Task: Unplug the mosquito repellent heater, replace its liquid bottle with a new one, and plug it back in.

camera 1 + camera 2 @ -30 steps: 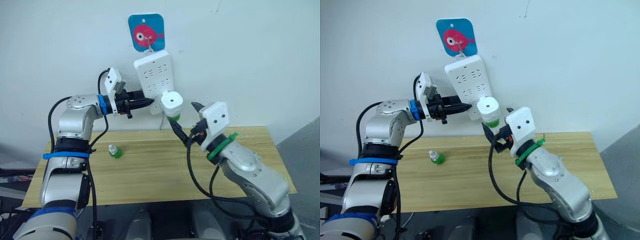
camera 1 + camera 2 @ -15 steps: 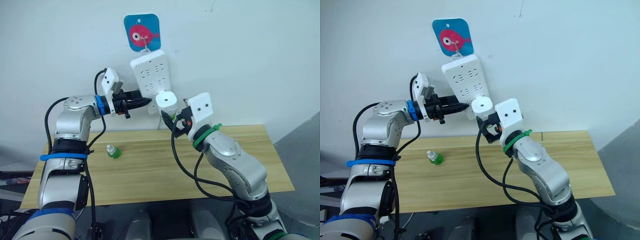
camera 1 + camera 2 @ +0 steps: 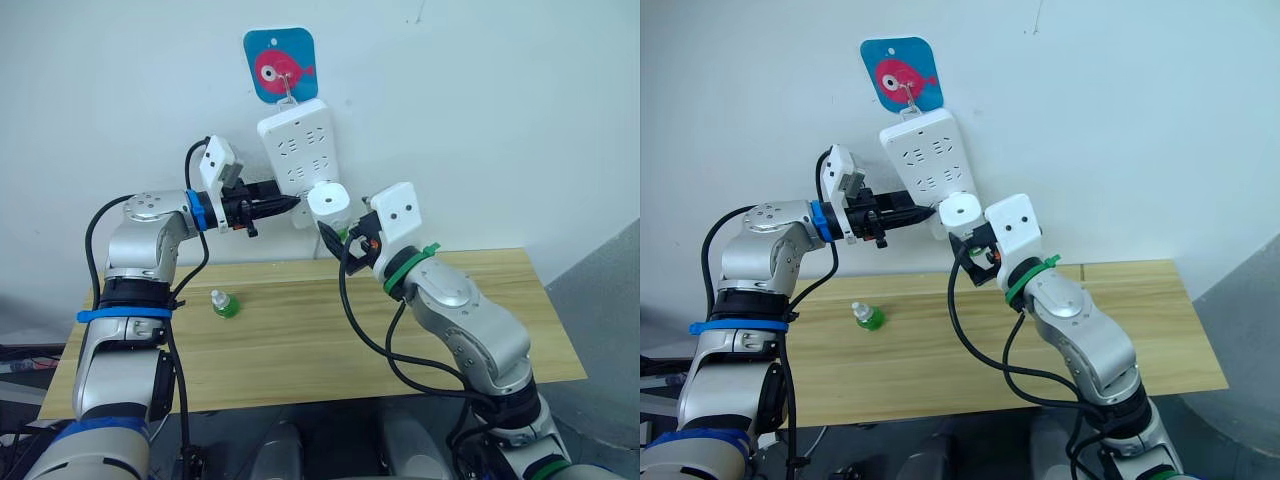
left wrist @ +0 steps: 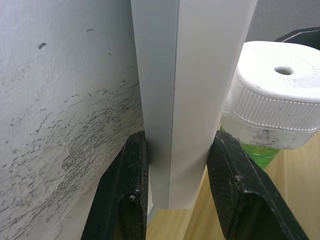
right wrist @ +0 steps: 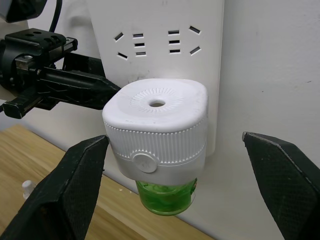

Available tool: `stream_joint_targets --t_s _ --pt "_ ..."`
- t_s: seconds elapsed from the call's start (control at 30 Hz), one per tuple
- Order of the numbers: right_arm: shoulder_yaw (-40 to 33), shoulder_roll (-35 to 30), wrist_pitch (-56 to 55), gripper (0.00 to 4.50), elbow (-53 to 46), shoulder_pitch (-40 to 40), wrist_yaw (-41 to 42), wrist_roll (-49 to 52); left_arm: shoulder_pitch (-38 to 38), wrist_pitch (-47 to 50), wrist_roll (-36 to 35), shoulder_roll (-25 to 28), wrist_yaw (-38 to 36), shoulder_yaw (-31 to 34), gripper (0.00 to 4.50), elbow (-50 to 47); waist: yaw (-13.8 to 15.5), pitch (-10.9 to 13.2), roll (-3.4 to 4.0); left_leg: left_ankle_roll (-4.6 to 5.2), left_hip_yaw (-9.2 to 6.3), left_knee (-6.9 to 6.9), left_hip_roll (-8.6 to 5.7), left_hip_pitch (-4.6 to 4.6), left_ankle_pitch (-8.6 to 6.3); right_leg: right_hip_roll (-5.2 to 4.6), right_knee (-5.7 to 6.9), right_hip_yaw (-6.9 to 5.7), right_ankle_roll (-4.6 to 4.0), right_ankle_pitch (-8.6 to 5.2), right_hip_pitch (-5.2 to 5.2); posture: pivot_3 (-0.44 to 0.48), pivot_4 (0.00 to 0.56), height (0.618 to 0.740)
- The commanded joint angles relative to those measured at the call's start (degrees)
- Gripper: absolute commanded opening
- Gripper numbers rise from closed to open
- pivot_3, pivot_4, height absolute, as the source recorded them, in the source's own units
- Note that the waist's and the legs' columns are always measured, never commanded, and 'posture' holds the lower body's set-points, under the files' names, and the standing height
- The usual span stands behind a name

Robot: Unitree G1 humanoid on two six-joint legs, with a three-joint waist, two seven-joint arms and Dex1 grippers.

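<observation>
We see the power strip (image 3: 299,160) hanging on the wall, our left pincer (image 4: 175,200) clamping its left edge. The mosquito repellent heater (image 5: 156,131) sits plugged at the strip's bottom, holed face upward, green bottle (image 5: 164,196) downward. Our right pincer (image 5: 175,170) gapes around the heater without touching it; the wrist view shows this.

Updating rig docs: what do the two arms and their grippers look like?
Both arms are silver-grey metal with black cables. Left arm carries blue bands, right arm a green band. Left gripper and right gripper each have two black fingers below a white wrist box.

Silver arms, black cables; blue band left, green right.
</observation>
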Motion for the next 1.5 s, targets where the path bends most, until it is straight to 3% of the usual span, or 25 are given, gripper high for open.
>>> stream_joint_targets --t_s 0.03,0.4,0.7,0.93,1.2,1.3,1.4,1.5 --pt "-2.77 -1.15 -0.09 4.50 -3.99 0.19 1.79 0.16 0.26 -0.65 -0.32 0.55 0.11 0.08 1.29 -2.13 0.03 0.00 0.00 0.00 0.00 -0.01 0.00 -0.01 0.00 0.00 -0.01 0.00 0.00 0.00 0.00 -0.119 0.181 0.740" --pt "-2.89 0.05 4.35 4.50 -7.42 1.35 3.65 2.33 0.68 -0.51 -0.42 1.01 0.23 0.16 1.29 -2.53 0.03 0.00 0.00 -0.16 0.01 -0.06 0.00 -0.04 0.09 -0.01 -0.07 0.00 0.00 0.00 -0.02 -0.121 0.182 0.740" --pt "1.85 6.36 -0.49 4.50 0.09 -1.26 -2.82 -6.19 0.58 -0.75 -0.21 1.17 0.15 0.03 1.29 -2.33 -0.02 0.00 0.00 -0.19 0.02 -0.06 -0.01 -0.04 0.11 -0.01 -0.06 0.01 0.00 0.00 -0.04 -0.119 0.180 0.740" --pt "1.76 9.38 -4.43 4.50 5.79 -3.13 -3.66 -9.71 0.77 -0.67 -0.16 1.31 0.13 -0.02 1.29 -2.54 -0.01 0.00 0.00 -0.20 0.02 -0.07 -0.01 -0.04 0.11 -0.02 -0.06 0.01 0.00 0.00 -0.05 -0.111 0.179 0.740" --pt "2.31 11.59 -3.91 4.50 5.94 -2.27 -2.59 -9.99 0.83 -0.85 -0.09 1.56 0.07 0.13 1.29 -2.38 -0.01 0.00 0.00 -0.20 0.01 -0.07 -0.01 -0.04 0.11 -0.02 -0.05 0.01 0.00 0.00 -0.05 -0.111 0.181 0.740" --pt "1.88 12.03 -3.54 3.91 6.22 -2.17 -2.79 -10.00 0.80 -0.88 -0.07 1.52 0.11 0.12 1.29 -2.28 -0.02 0.00 0.00 -0.20 0.01 -0.07 -0.01 -0.03 0.11 -0.02 -0.06 0.01 0.00 0.00 -0.06 -0.112 0.182 0.740" --pt "1.58 12.24 -3.52 3.00 6.51 -2.36 -2.66 -9.82 0.84 -0.86 -0.07 1.51 0.08 0.12 1.29 -2.30 -0.02 0.00 0.00 -0.20 0.00 -0.07 -0.01 -0.03 0.11 -0.02 -0.05 0.01 0.00 0.00 -0.05 -0.111 0.182 0.740" --pt "1.44 12.31 -3.43 3.00 6.48 -2.62 -2.41 -9.74 0.83 -1.19 0.10 1.51 0.22 0.14 1.29 -2.01 -0.02 0.00 0.00 -0.20 0.01 -0.07 -0.01 -0.04 0.11 -0.02 -0.05 0.01 0.00 0.00 -0.06 -0.110 0.183 0.740"
